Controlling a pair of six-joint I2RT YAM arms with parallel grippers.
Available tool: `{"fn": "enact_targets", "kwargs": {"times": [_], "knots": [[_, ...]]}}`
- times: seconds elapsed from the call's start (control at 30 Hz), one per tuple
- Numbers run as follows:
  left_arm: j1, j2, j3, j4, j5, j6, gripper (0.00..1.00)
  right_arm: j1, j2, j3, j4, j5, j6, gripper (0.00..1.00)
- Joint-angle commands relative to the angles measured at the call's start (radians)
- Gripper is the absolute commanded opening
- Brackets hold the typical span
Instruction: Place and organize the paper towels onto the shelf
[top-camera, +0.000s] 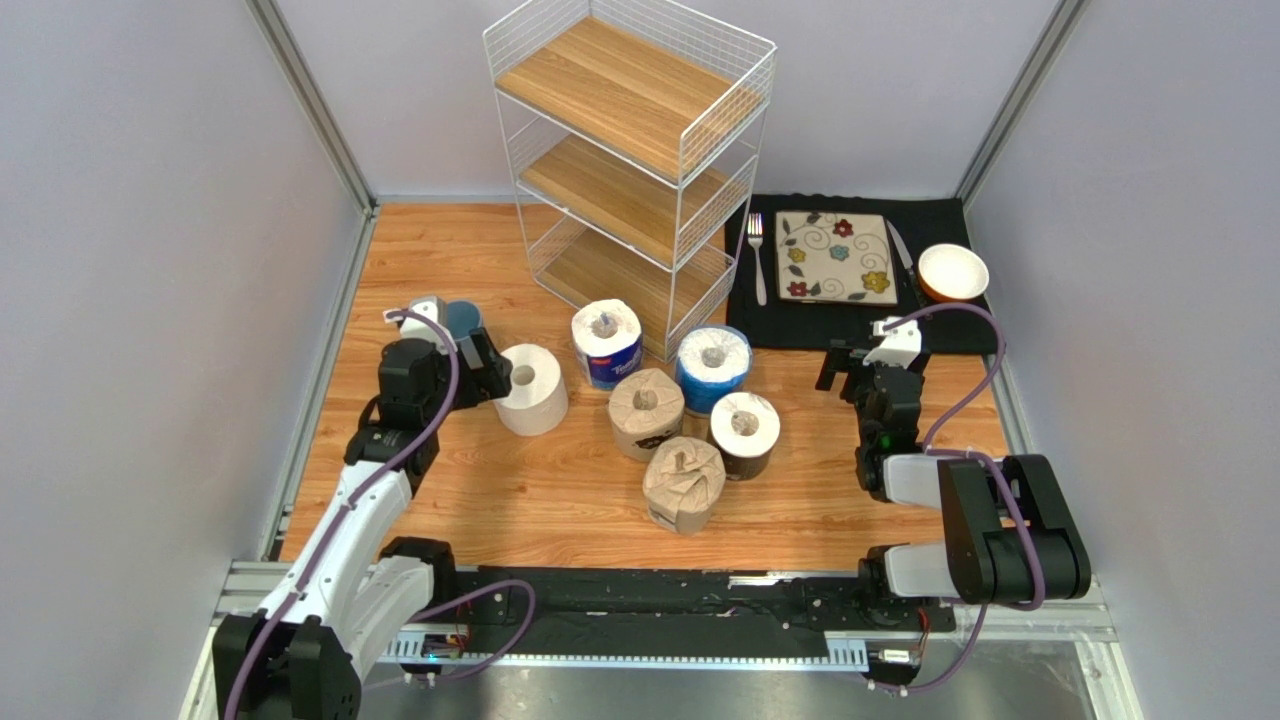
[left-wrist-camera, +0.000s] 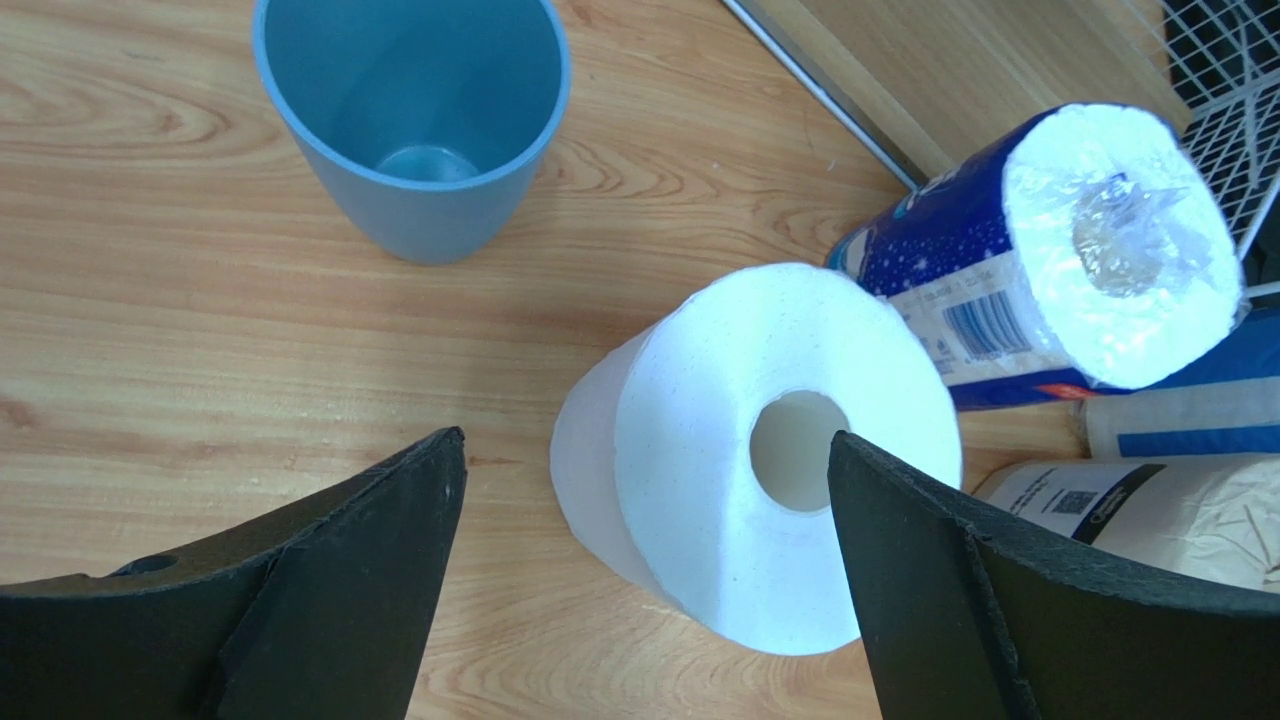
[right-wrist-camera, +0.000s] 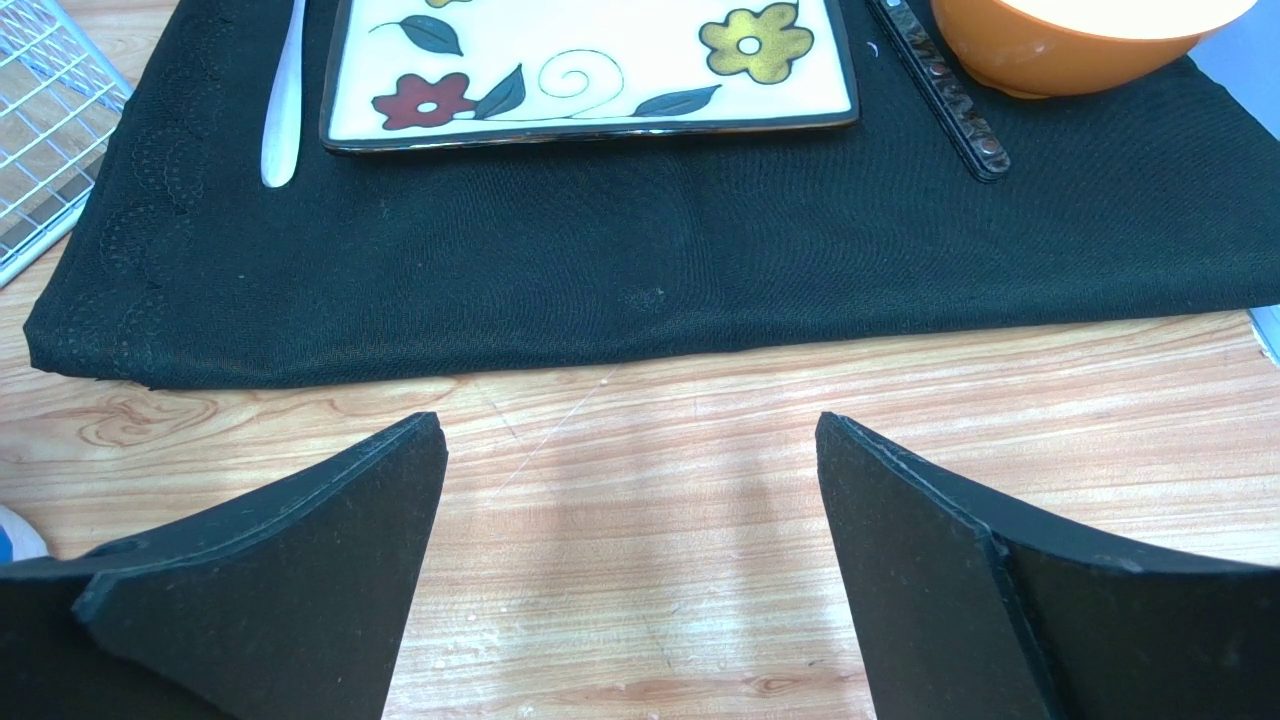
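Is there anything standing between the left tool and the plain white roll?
Nothing visible. The open left tool faces the plain white roll directly; the blue cup stands off to one side, clear of that path.

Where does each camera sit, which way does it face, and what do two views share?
Top: above and behind, looking down on table, shelf and rolls; left arm and right arm show.
Left wrist: looking down at a white roll and blue cup; open left gripper shows.
Right wrist: low over the table, facing black cloth, plate and bowl; open right gripper shows.
Shared: top and left wrist both show the white roll and blue cup.
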Motion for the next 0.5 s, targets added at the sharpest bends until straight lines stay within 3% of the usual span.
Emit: {"fn": "enact_targets", "kwargs": {"times": [0.0, 0.47], "knots": [[-0.003, 0.013, -0.025, 0.004, 0.004, 0.016, 0.99, 0.001, -0.013, 0.024, 0.027, 0.005, -0.006, 0.99], [-0.003, 0.104, -0.023, 0.058, 0.013, 0.01, 0.99, 0.001, -0.011, 0.024, 0.027, 0.005, -0.006, 0.99]]}}
